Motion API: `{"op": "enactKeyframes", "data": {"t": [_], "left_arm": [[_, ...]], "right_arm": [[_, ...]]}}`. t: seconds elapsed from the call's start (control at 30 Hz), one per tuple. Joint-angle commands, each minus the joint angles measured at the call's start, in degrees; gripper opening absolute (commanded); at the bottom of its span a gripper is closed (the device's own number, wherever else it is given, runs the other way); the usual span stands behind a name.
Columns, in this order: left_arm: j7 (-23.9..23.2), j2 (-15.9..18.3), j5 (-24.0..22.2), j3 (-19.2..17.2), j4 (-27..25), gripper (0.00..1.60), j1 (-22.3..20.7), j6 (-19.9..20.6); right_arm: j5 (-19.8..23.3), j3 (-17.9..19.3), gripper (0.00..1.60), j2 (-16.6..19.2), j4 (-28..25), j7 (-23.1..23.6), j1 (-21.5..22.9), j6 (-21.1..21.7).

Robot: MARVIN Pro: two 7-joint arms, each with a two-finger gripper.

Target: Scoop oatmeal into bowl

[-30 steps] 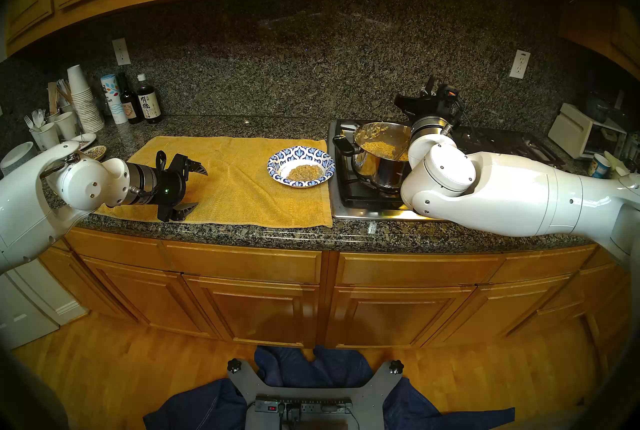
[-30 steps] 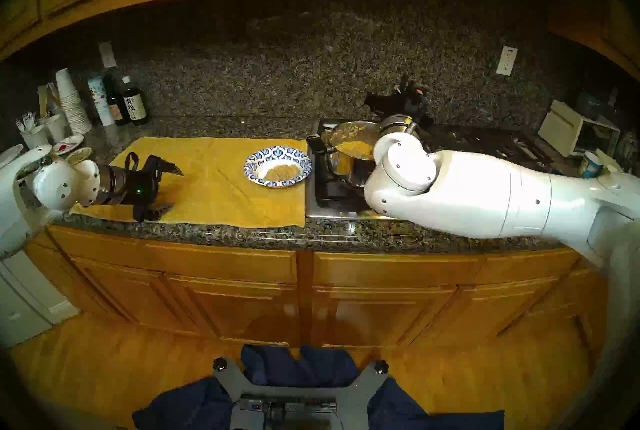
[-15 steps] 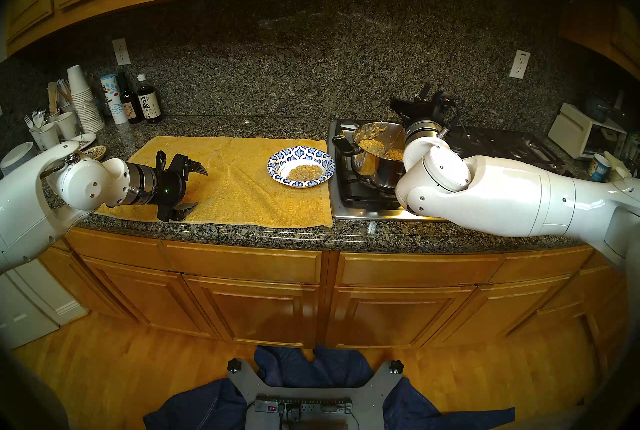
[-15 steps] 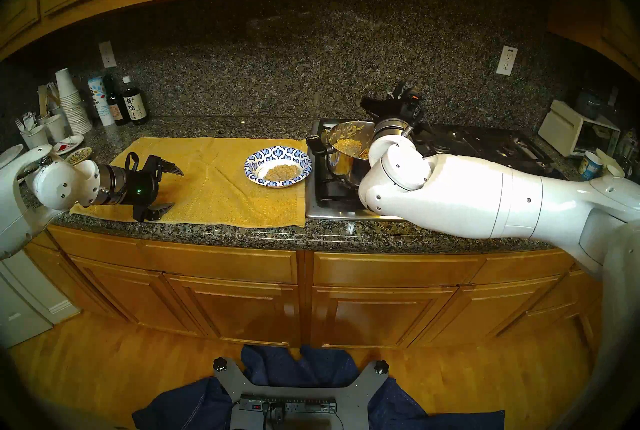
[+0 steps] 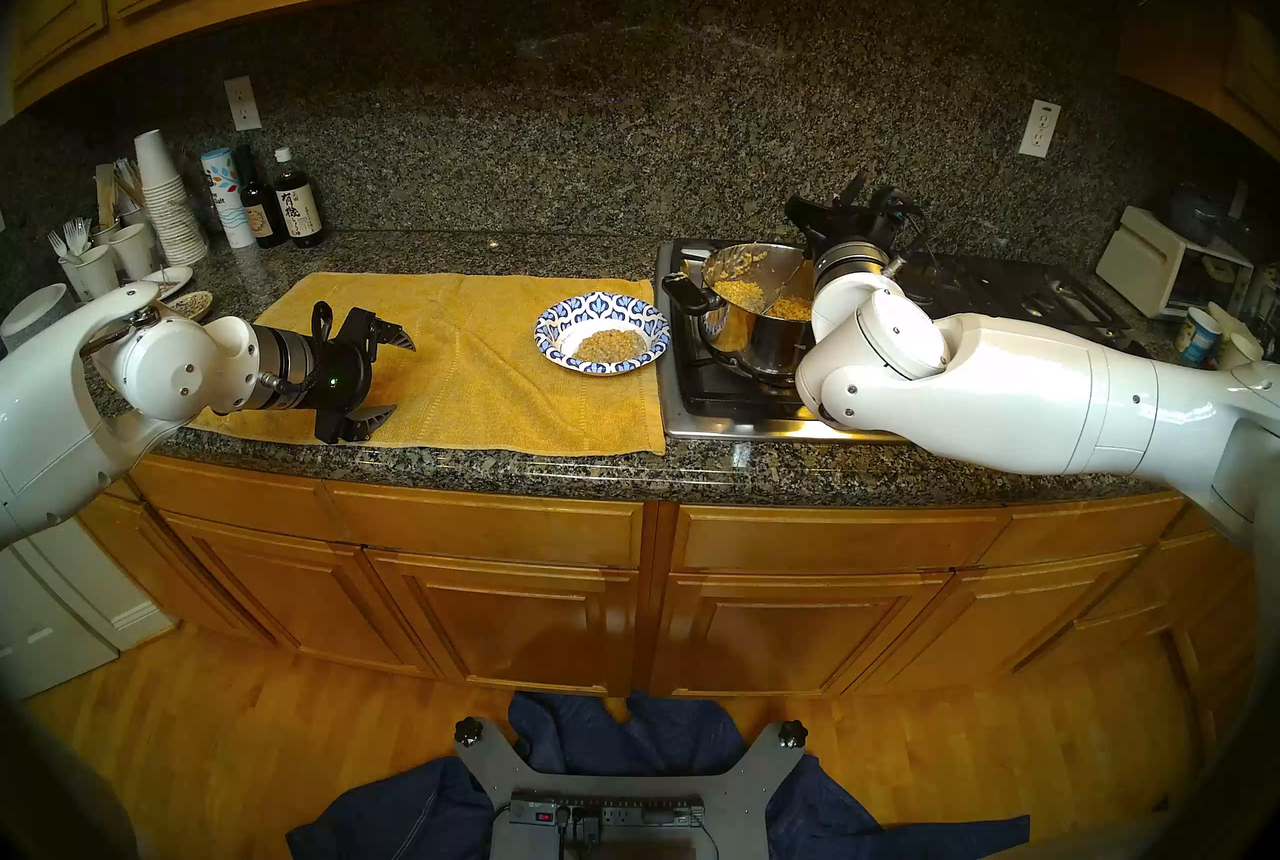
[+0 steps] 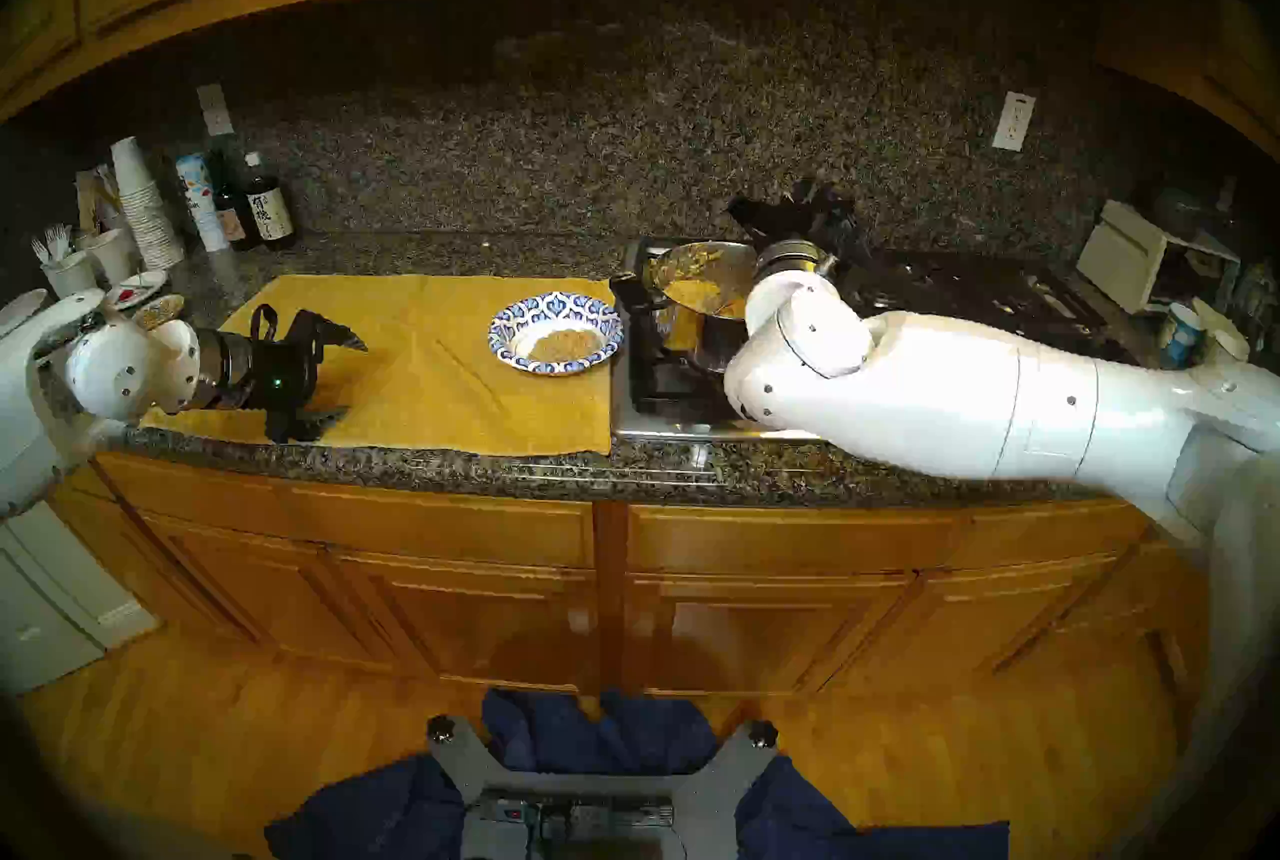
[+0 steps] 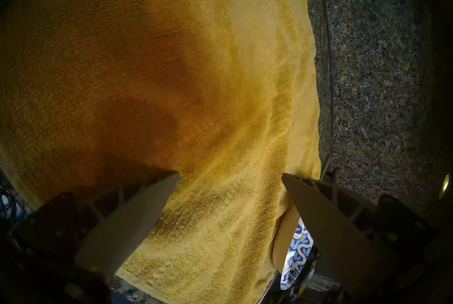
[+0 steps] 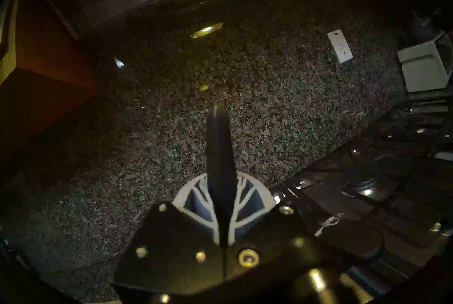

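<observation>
While my right gripper [image 8: 221,200] stays clamped on the dark handle of a spoon [image 5: 786,283], its thin metal shaft slants down into the steel pot [image 5: 751,318] on the stove [image 5: 727,401]. From the right wrist camera I see the two white fingers [image 8: 196,200] pressed against the handle from both sides, the black grip rising between them toward the granite wall. Over the last second this wrist has rolled a little, and the shaft now crosses the pot more to the left than before.

Most of the oatmeal [image 5: 744,291] is in the pot, a yellowish lumpy mass on the bottom with some smeared on the inner wall. I cannot tell whether the spoon's end carries any, since it is buried in the mass. A smaller tan mound [image 5: 611,344] already lies in the white centre of the bowl [image 5: 602,305], which sits on the yellow towel [image 5: 471,366] just beside the stove's left edge, near the pot's black side handle.

My left gripper [image 5: 388,377] hangs above the left part of the towel, well apart from the bowl, its jaws spread wide and holding nothing. Its wrist camera shows both fingers [image 7: 137,212] with only towel between them and a sliver of the bowl's blue rim at the lower right.
</observation>
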Motion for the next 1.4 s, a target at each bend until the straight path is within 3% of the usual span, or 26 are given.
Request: {"op": "enactKeyframes", "data": {"t": [0.0, 0.37, 0.83, 1.0, 1.37], "left_arm": [[-0.02, -0.09, 0.05, -0.11, 0.12, 1.6, -0.14, 0.0], [-0.03, -0.09, 0.05, -0.11, 0.12, 1.6, -0.13, 0.0], [-0.03, -0.09, 0.05, -0.11, 0.12, 1.6, -0.14, 0.0], [-0.03, -0.09, 0.05, -0.11, 0.12, 1.6, -0.13, 0.0], [-0.03, -0.1, 0.05, -0.11, 0.13, 1.6, -0.14, 0.01]], "right_arm": [[2.05, 2.15, 0.0, 4.65, -2.56, -4.22, 1.01, -1.17], [7.85, 3.28, 0.0, 7.87, -3.57, -1.77, 0.77, -4.47], [18.95, 5.79, 0.0, 10.46, -4.81, 3.73, 0.59, -9.66], [25.53, 7.23, 0.0, 11.35, -4.6, 6.71, 0.25, -11.94], [32.59, 8.6, 0.0, 11.75, -3.8, 11.29, 0.13, -12.98]]}}
